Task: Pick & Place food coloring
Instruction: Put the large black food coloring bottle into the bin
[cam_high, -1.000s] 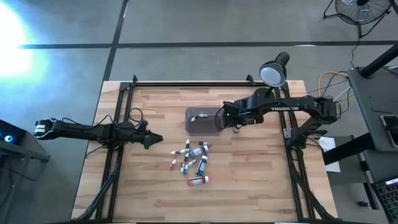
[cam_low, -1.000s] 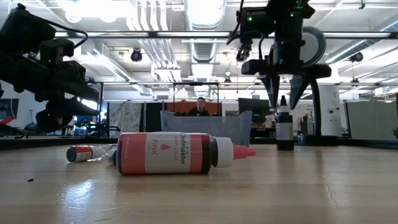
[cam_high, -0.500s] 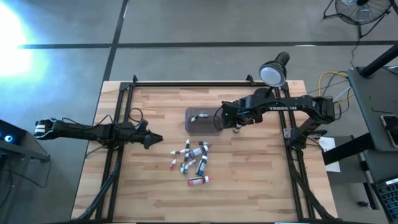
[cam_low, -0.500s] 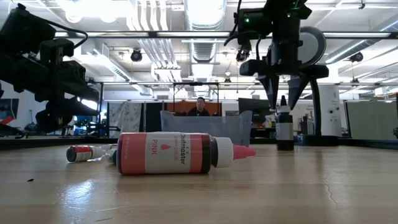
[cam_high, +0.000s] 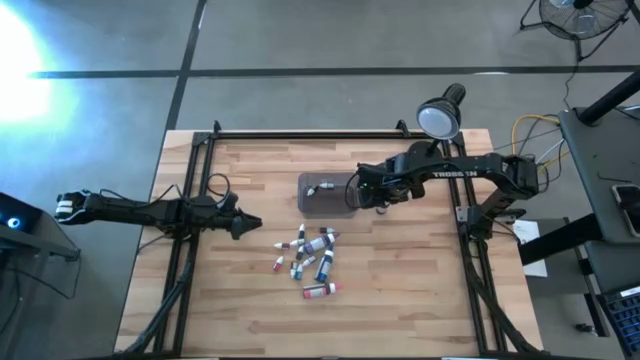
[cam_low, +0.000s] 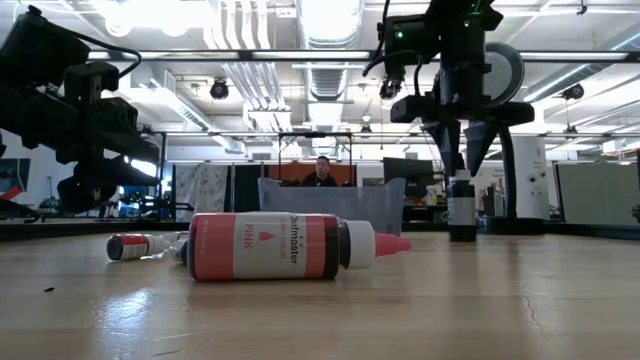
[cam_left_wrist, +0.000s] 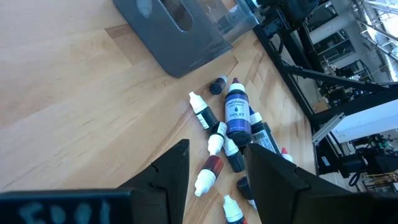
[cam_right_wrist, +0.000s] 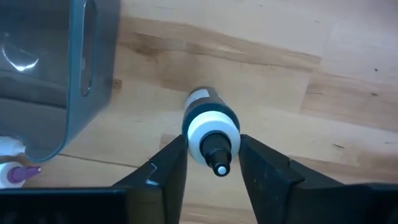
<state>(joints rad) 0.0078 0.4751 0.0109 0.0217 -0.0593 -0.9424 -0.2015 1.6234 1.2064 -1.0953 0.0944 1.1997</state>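
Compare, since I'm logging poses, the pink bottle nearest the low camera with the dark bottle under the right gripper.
The pink bottle lies on its side; the dark bottle stands upright. The pink bottle has a pink body and pink tip and is untouched; the dark bottle, white collar and dark tip, sits between the right gripper's open jaws. Both rest on the wooden table, outside the grey tray.

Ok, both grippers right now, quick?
Left gripper: open, empty, beside the bottle pile.
Right gripper: open, straddling the upright dark white-collared dropper bottle.
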